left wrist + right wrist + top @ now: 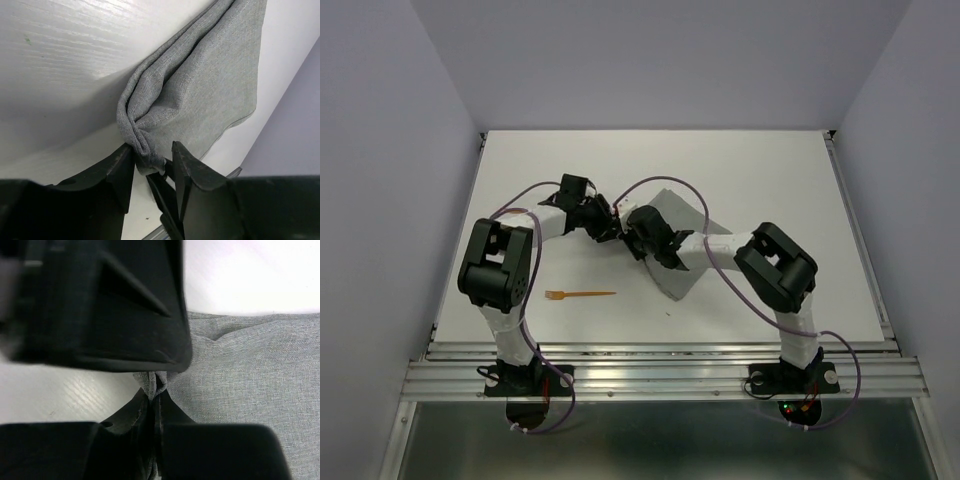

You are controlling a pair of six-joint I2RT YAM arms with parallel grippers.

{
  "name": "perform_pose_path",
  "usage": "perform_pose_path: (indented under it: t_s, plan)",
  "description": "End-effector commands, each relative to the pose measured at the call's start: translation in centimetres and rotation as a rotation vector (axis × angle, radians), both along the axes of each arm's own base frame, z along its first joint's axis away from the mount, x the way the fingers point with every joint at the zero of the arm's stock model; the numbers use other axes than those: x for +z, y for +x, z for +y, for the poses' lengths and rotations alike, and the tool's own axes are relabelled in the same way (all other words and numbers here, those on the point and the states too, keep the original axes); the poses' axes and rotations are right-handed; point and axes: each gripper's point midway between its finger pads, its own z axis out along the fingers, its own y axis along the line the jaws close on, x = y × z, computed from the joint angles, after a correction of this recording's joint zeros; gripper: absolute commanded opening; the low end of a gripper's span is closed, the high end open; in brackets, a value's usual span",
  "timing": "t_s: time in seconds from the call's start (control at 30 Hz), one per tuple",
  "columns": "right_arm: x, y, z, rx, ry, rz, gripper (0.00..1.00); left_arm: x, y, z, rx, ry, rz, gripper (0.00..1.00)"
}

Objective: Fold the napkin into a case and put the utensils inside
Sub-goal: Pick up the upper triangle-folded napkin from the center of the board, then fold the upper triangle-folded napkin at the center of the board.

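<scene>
Right gripper fills its wrist view, fingers pressed together on a bunched fold of the napkin at its left edge, so it's pinching the cloth. Left gripper sits at that same fold, jaws spread, with the cloth loose between them. The rest of the napkin spreads over the white table. Orange fork lies well apart from the napkin, off to its left and nearer the arm bases.

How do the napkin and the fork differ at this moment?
The napkin is soft grey cloth, bunched into folds; the fork is thin, straight and orange. The napkin is much larger than the fork. The napkin is pinched by the right gripper; the fork lies untouched, apart from both arms. Both are on the white table.
</scene>
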Motion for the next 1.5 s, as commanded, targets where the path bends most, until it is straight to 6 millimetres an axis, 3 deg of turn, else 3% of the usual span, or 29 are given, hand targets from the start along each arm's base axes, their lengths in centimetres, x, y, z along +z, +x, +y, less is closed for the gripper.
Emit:
perform_pose_path:
  t_s: [0.0, 0.13, 0.33, 0.53, 0.57, 0.87, 0.97, 1.0, 1.03, 1.1, 1.2, 1.47]
  plan:
    - [4.3, 0.1, 1.6, 0.066, 0.192, 0.125, 0.01, 3.3, 0.7, 0.6, -0.013, 0.004, -0.094, 0.51]
    - [4.2, 0.4, 0.9, 0.071, 0.254, 0.239, 0.01, 3.5, 0.8, 1.4, -0.004, 0.016, -0.103, 0.57]
    - [4.1, 0.4, 0.8, 0.108, 0.338, 0.398, 0.01, 4.7, 1.4, 2.6, 0.0, 0.031, -0.147, 0.58]
    - [5.4, 0.4, 0.8, 0.169, 0.476, 0.584, 0.01, 6.2, 1.7, 2.9, -0.013, 0.051, -0.19, 0.57]
    - [4.8, 0.3, 0.7, 0.162, 0.487, 0.635, 0.01, 6.2, 1.7, 2.9, -0.016, 0.057, -0.196, 0.57]
    - [6.0, -1.0, 1.2, 0.27, 0.571, 0.801, 0.01, 5.7, 0.9, 3.1, -0.04, 0.065, -0.205, 0.34]
    - [6.5, -1.0, 1.1, 0.286, 0.587, 0.817, 0.01, 5.6, 0.6, 3.2, -0.051, 0.07, -0.217, 0.52]
    - [6.5, -1.0, 1.1, 0.289, 0.588, 0.821, 0.01, 5.6, 0.5, 3.1, -0.054, 0.068, -0.221, 0.68]
    - [6.2, -0.9, 1.1, 0.283, 0.585, 0.822, 0.01, 5.6, 0.6, 3.0, -0.06, 0.062, -0.226, 0.75]
    - [6.0, -0.8, 1.1, 0.281, 0.583, 0.826, 0.01, 5.5, 0.6, 2.9, -0.066, 0.055, -0.223, 0.76]
    - [5.9, -0.8, 1.1, 0.291, 0.601, 0.863, 0.01, 5.5, 0.6, 2.6, -0.072, 0.051, -0.229, 0.58]
    - [5.3, 0.2, 1.0, 0.278, 0.66, 0.986, 0.01, 5.0, 0.1, 2.6, -0.095, 0.069, -0.236, 0.41]
